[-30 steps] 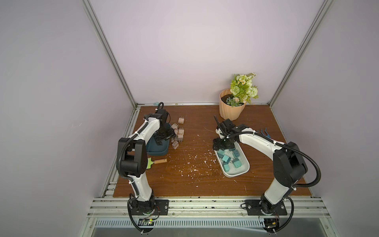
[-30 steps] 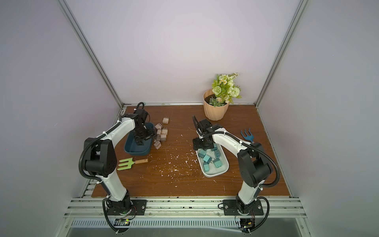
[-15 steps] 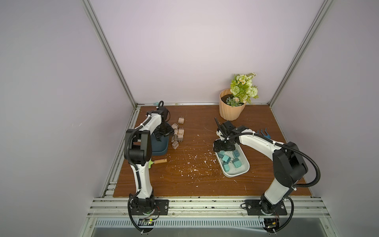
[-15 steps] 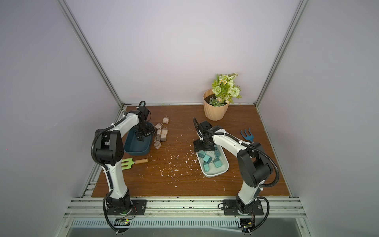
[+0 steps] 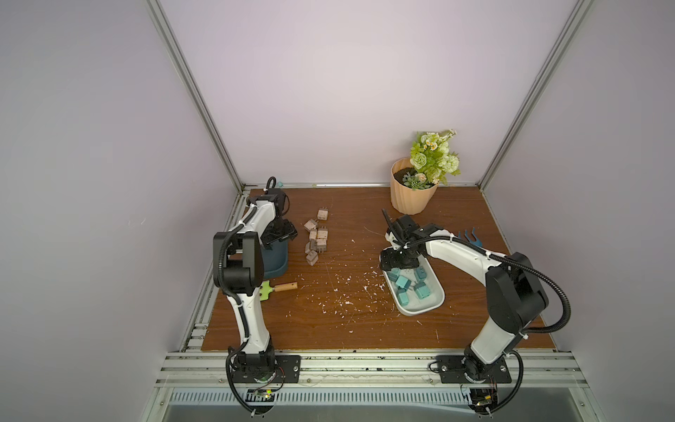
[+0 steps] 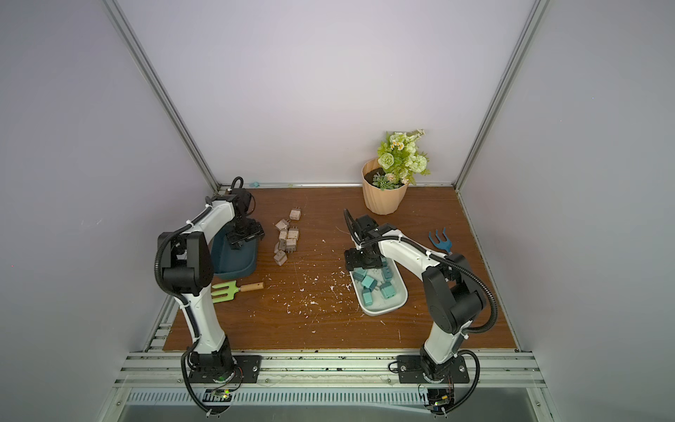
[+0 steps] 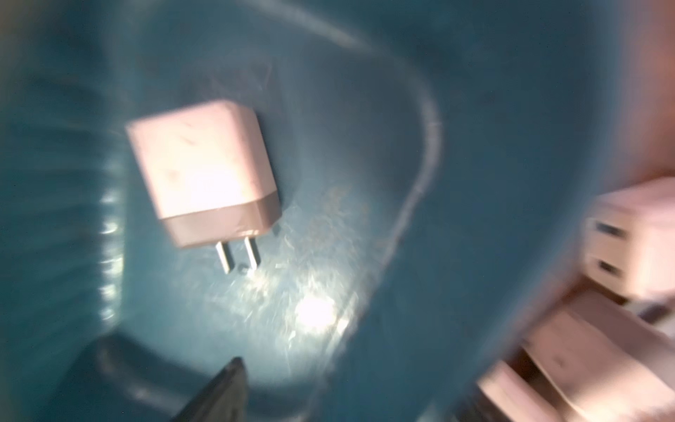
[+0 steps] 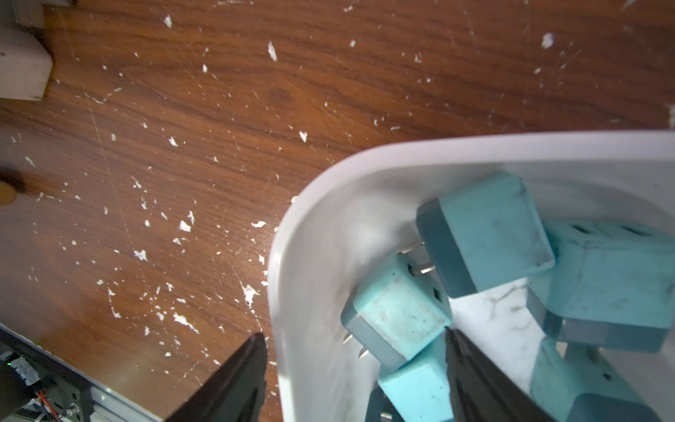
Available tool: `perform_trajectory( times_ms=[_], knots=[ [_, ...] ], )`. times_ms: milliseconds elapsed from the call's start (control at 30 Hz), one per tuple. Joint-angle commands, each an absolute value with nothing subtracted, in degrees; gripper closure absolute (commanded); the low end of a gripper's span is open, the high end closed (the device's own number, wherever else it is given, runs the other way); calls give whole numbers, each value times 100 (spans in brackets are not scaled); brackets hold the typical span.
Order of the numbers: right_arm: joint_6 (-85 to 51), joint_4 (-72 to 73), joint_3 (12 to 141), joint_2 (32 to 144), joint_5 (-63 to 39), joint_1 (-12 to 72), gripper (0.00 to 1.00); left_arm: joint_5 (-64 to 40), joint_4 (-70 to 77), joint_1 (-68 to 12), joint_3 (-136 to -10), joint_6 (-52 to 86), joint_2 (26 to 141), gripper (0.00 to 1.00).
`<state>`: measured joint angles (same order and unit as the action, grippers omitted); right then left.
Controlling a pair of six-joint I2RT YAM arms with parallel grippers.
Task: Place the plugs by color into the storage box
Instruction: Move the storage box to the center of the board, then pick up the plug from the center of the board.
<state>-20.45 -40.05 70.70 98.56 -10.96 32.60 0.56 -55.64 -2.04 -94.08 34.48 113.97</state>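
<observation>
Sorting by colour on the tabletop [image 5: 347, 329]: the dark blue bin [image 5: 277, 263] at left seems meant for tan, the white tray [image 5: 434, 303] at right for teal. The left claw [image 5: 279, 237] hangs spread and empty over the bin. The right claw [image 8: 352, 336], jaws apart, straddles the tray's rim. Teal plugs [image 5: 401, 283] fill the tray. One pinkish-tan plug [image 7: 204, 171], a cube with twin prongs, lies in the bin. Other tan plugs [image 5: 317, 239] cluster just right of it.

Brown wood worktop [image 5: 347, 329], white flecks [image 5: 339, 285] scattered mid-frame. Directly on it: dark blue bin [image 5: 275, 263] left, loose tan plugs [image 5: 317, 237] just beside it, green hand fork [image 5: 277, 288] lower left, white tray [image 5: 420, 310] right of centre, blue fork [image 5: 469, 235] far right, flower pot [image 5: 409, 197] upper right.
</observation>
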Motion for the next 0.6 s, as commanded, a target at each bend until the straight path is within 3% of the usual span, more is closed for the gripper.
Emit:
perform_trajectory(
  times_ms=[0,267,567],
  knots=[
    [-2083,-3990,7242,9797,-1217,3280,21,72,-5812,-873,-9805,3244,11019,13],
    [-2089,-4000,7295,9829,-1198,3285,21,-135,-5786,-1735,-9718,2622,10989,10],
    [-2171,-3885,6982,9685,-1214,3329,20,78,-5748,-1932,-9534,1889,11197,7]
  ],
)
